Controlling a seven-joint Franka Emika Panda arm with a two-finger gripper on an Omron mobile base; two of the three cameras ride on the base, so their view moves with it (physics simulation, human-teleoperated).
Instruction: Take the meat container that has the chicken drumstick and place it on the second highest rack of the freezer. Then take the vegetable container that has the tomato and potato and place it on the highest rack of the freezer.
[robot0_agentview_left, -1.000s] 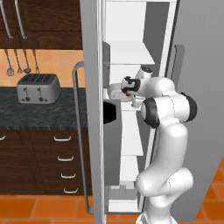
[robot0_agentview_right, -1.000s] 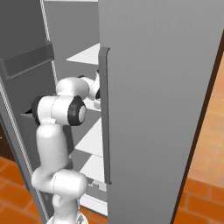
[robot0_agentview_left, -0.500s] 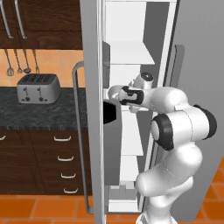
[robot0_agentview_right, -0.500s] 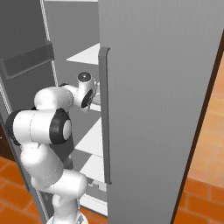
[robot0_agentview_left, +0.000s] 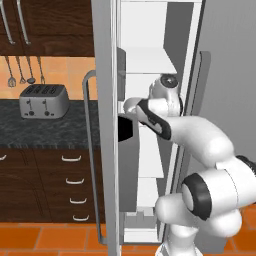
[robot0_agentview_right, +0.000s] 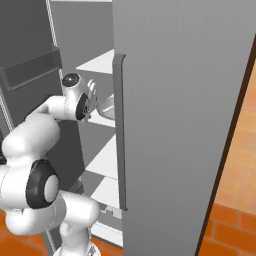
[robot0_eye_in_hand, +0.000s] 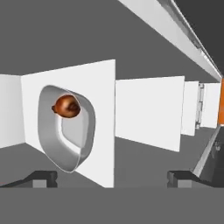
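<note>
You can count one meat container (robot0_eye_in_hand: 65, 131) at the left of the hand view, and inside it one chicken drumstick (robot0_eye_in_hand: 66, 106). There is one freezer (robot0_agentview_left: 150, 125) in the centre of the left base view — it has two long bar handles (robot0_agentview_left: 90, 150). In the hand view you see four white shelves (robot0_eye_in_hand: 148, 111) in a row. At the left of the left base view there is one toaster (robot0_agentview_left: 44, 100) with four slots, four utensils (robot0_agentview_left: 22, 70) hanging above it, and four drawer pulls (robot0_agentview_left: 75, 187) below — one is cut at the edge.
</note>
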